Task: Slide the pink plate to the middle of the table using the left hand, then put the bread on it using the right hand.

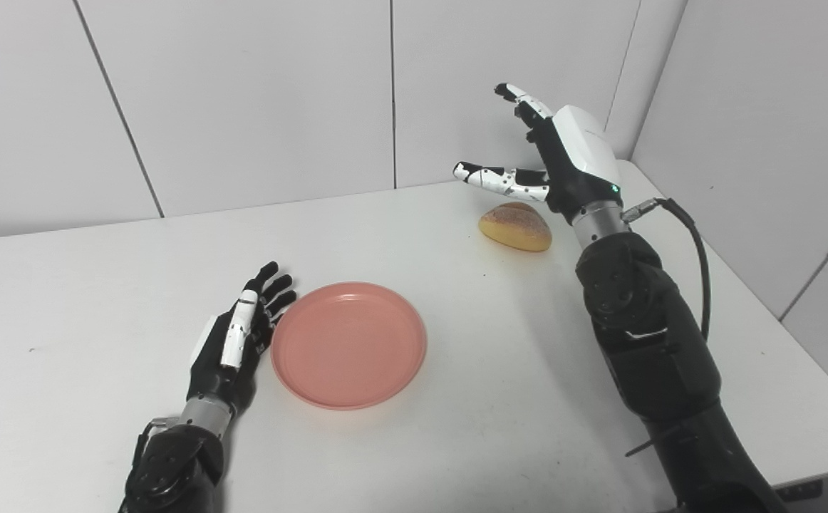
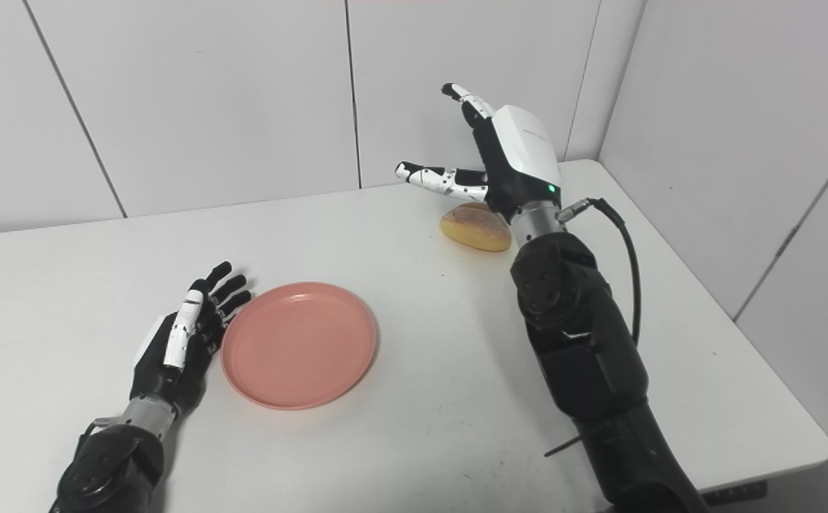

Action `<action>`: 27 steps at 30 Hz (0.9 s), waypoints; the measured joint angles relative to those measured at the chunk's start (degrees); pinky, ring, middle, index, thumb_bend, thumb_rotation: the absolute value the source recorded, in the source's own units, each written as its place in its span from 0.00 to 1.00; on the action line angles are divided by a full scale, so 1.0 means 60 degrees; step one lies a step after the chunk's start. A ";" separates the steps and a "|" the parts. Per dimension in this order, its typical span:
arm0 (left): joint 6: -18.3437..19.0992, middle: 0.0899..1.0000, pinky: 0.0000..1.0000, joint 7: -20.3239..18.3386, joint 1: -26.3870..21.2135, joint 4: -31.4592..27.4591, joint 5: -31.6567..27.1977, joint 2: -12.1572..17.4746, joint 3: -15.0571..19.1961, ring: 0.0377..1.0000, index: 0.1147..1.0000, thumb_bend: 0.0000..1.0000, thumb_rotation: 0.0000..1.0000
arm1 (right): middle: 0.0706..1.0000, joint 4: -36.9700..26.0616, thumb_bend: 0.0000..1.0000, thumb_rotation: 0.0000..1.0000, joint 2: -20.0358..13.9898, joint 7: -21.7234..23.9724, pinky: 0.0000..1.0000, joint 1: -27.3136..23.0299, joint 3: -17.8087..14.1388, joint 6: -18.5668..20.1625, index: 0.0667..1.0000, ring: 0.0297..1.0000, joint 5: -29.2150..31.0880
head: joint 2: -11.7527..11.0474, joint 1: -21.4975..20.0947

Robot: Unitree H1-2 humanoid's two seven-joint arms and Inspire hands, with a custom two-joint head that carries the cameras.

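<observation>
Resting on the white table point(image 1: 65, 299), the left hand point(image 1: 239, 338) lay on its edge just beside the left rim of the pink plate point(image 1: 349, 345), fingers point(image 1: 271, 285) slightly curled and spread a little apart, pointing away from the robot. It gripped nothing; whether its palm actually touched the rim could not be told, though no gap showed between them. The plate sat flat and empty, a little left of the table's middle, nearer the front edge than the back.

The bread point(image 1: 516, 226), a rounded golden-brown roll, lay on the table well apart from the plate, toward the back right. The right hand point(image 1: 556, 160) hung above it and slightly behind, raised off the surface, spread wide with nothing in it. Its thumb point(image 1: 496, 178) reached out leftward over the table, while the fingers point(image 1: 524, 100) pointed up and toward the wall point(image 1: 243, 92). The white back of the hand faced right and upward. In the right eye view the wrist partly covered the bread's right end; no part of the hand visibly touched it.

A black cable point(image 1: 695, 249) looped from the right wrist down along the dark forearm. Pale panelled walls closed the scene behind and to the right of the table.
</observation>
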 measured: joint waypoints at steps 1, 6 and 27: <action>0.0002 0.90 0.88 0.0000 0.0000 -0.0002 0.0000 0.0001 -0.0005 0.89 0.90 0.34 1.00 | 0.92 0.0112 0.85 0.62 -0.0076 0.0160 0.75 -0.0098 0.0045 0.0184 0.92 0.87 -0.0066 | 0.0000 0.0000; 0.0057 0.90 0.89 0.0004 0.0026 -0.0083 0.0000 0.0004 -0.0007 0.89 0.90 0.34 1.00 | 0.96 0.0546 0.87 0.59 -0.0511 0.0810 0.79 -0.0467 0.0369 0.0893 0.96 0.91 -0.0349 | 0.0059 0.0029; 0.0429 0.90 0.88 0.0013 0.0079 -0.0382 -0.0033 0.0002 0.0008 0.89 0.89 0.33 1.00 | 0.97 0.3413 0.93 0.55 -0.0993 0.1548 0.84 -0.1313 0.1315 0.1428 0.96 0.94 -0.0371 | 0.0425 0.0029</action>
